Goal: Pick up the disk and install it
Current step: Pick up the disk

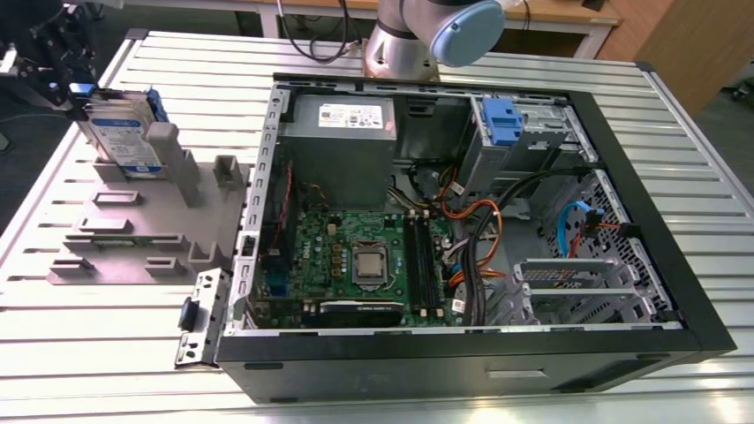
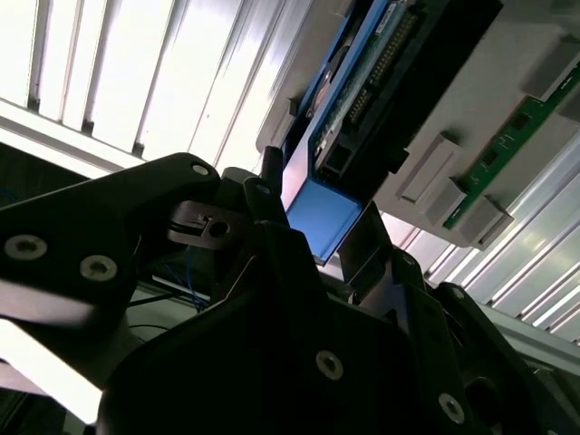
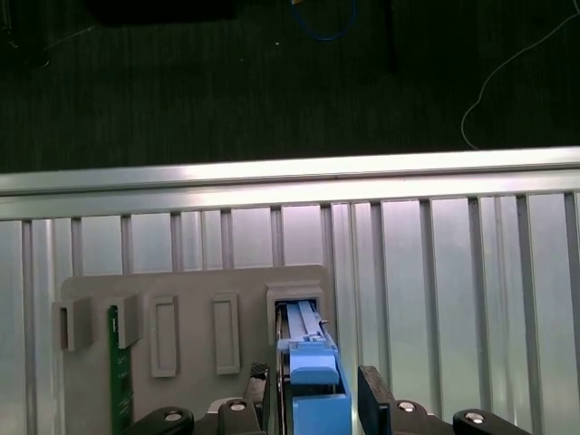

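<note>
Scene as observed, exterior view, near edge first.

- Ribbed aluminium table (image 1: 106,371) carries everything.
- Black tower computer case (image 1: 471,367), side panel off, lies flat from the table's near edge almost to its far edge. Inside: green motherboard (image 1: 353,256) toward the near side; large grey metal box with a white sticker (image 1: 342,132) and a blue plastic latch (image 1: 501,119) toward the far side.
- Grey slotted plastic holder (image 1: 130,238) sits just beside the case, along the table edge on the exterior view's left.
- A narrow green circuit board (image 3: 113,381) stands in one of its slots, seen in the first wrist view.
- The disk (image 1: 124,132), a silver-grey hard drive with a white-and-blue label in a blue plastic bracket, stands upright on edge in the holder's far slot, near the table's far corner on that side.
- Dark gripper (image 1: 78,91) is at the disk's top edge, straddling the blue bracket in both wrist views. Clamped or released: cannot tell.
- Silver arm segment with a pale blue cap (image 1: 425,40) rises at the table's far edge, behind the case.
</note>
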Controlling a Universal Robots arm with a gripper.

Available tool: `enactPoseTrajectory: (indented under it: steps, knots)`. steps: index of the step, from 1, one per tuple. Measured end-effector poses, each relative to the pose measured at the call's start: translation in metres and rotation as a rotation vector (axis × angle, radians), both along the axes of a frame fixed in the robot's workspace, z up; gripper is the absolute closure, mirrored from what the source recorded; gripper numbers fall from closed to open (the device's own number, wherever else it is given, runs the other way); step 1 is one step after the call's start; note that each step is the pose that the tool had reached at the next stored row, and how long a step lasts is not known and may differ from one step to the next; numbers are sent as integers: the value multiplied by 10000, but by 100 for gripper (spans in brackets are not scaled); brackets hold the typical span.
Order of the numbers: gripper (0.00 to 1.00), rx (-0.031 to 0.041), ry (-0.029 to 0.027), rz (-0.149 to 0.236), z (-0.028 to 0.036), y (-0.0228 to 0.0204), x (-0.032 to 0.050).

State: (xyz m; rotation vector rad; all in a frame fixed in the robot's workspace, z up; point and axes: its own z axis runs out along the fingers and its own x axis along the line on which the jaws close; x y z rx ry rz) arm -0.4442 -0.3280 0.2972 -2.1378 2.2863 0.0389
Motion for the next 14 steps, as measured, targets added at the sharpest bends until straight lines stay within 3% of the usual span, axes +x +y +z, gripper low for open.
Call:
enactPoseTrajectory:
  steps: [7,14]
  knots:
    - [49,1,1,0,-63,1,0]
    - [49,0,2,0,-69,1,-1]
